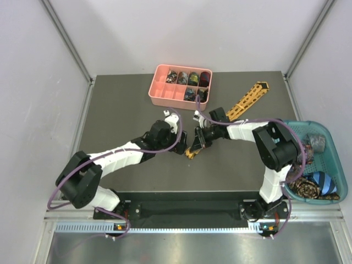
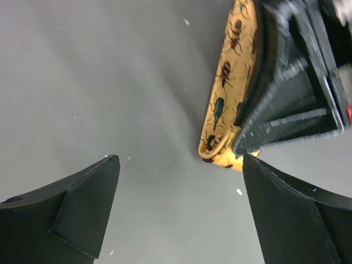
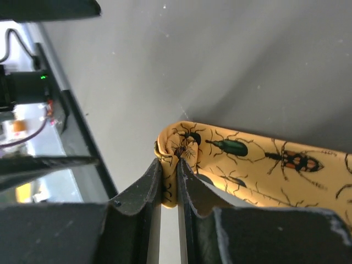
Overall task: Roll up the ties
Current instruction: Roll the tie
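A golden-yellow tie (image 1: pixel 247 99) printed with beetles lies slantwise on the dark table, from the back right down toward the middle. Its near end is folded into a small curl (image 3: pixel 176 140), and my right gripper (image 3: pixel 170 164) is shut on that curl. The same tie (image 2: pixel 228 82) shows in the left wrist view, running under the right gripper's black fingers (image 2: pixel 291 93). My left gripper (image 2: pixel 180 160) stands open just left of the curl with only bare table between its fingers. From above, the left gripper (image 1: pixel 180 147) and right gripper (image 1: pixel 197 142) are close together.
A pink compartment tray (image 1: pixel 165 96) at the back holds small rolled ties (image 1: pixel 187 78) in its upper row. At the right edge, a teal basket (image 1: pixel 335 159) holds more ties (image 1: pixel 308 187). The table's front rail shows in the right wrist view (image 3: pixel 82 143).
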Tool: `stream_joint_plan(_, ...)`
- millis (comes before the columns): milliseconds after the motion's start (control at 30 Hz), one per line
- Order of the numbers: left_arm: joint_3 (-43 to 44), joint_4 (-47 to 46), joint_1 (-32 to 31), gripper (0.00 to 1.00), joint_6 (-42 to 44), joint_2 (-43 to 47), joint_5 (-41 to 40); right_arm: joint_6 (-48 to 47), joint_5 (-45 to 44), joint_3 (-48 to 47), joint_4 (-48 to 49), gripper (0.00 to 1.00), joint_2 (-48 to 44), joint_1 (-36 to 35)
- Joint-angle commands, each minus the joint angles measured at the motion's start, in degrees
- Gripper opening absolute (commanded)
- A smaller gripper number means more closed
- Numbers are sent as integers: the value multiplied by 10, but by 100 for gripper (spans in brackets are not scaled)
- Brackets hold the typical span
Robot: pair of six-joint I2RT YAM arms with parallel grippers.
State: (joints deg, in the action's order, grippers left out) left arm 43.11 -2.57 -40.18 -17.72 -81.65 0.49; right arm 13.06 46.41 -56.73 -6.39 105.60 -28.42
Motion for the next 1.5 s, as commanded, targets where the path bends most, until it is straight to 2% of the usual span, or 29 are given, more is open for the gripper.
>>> stream_joint_plan(0, 25, -19, -16, 97, 61, -5, 11, -16, 73, -38, 8, 0, 25, 16)
stream_joint_plan(67, 24, -32, -27, 97, 80, -12, 35, -26, 83, -57, -6, 0, 44, 23)
stream_joint_plan(300, 40, -45, -53, 97, 96, -71, 43, -50, 107, -90, -37, 0, 92, 40)
stream_joint_plan(667, 117, -3, -58, 96, 109, -163, 24, -63, 94, -112, -79, 1, 157, 68)
stream_joint_plan(967, 133, 12, -60, 91, 118, -196, 49, -69, 114, -109, -79, 2, 156, 68)
stream_joint_plan(1033, 133, 14, -60, 84, 120, -200, 54, -68, 114, -109, -80, 2, 155, 68)
stream_joint_plan(1100, 131, 16, -64, 71, 123, -203, 57, -68, 112, -107, -79, 2, 154, 68)
stream_joint_plan(1267, 110, 16, -76, 71, 132, -193, 60, -67, 111, -102, -74, 2, 149, 69)
stream_joint_plan(1367, 102, 16, -92, 72, 145, -192, 35, -65, 113, -100, -72, 2, 150, 69)
stream_joint_plan(1467, 104, 20, -98, 66, 151, -203, 7, -64, 115, -98, -71, 2, 148, 69)
